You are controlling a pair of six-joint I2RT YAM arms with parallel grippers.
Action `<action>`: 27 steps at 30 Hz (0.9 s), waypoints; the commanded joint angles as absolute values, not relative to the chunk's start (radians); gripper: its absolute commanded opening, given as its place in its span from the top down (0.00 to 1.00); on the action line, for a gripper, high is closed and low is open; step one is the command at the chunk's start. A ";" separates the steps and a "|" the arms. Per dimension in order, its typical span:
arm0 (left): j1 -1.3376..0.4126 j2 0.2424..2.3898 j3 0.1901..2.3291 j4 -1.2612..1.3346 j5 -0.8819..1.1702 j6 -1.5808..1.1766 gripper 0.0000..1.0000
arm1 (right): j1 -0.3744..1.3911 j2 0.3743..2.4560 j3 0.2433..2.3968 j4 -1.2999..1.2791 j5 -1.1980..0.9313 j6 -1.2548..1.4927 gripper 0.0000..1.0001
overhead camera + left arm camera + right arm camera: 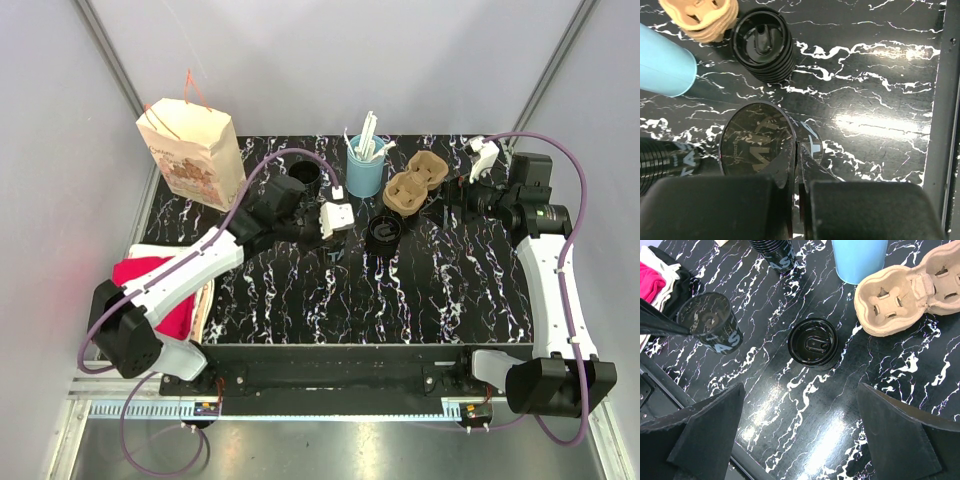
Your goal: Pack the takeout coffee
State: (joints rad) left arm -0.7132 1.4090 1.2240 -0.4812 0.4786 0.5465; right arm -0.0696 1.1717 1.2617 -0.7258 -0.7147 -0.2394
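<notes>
While my left gripper (797, 150) is pinching the rim of the lidless cup (757, 142), jaws closed on its wall, I am guessing it is setting that cup down to be packed. A stack of black lids is standing upright just beyond those fingertips. My right gripper (800, 386) is hanging spread wide and holding nothing, with the stack of lids just ahead of its fingers and near the pulp carrier (910, 290). It is probably lining up for the grasp.
</notes>
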 commanded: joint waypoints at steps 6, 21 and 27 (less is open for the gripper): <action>-0.738 1.427 1.138 -0.318 0.479 0.480 1.00 | -0.064 1.157 1.256 -0.693 -0.690 -0.253 0.00; -0.788 1.505 1.048 -0.241 0.434 0.476 1.00 | -0.064 1.149 1.253 -0.692 -0.684 -0.252 0.00; -0.792 1.514 1.049 -0.242 0.440 0.474 0.82 | -0.064 1.149 1.253 -0.693 -0.686 -0.253 0.00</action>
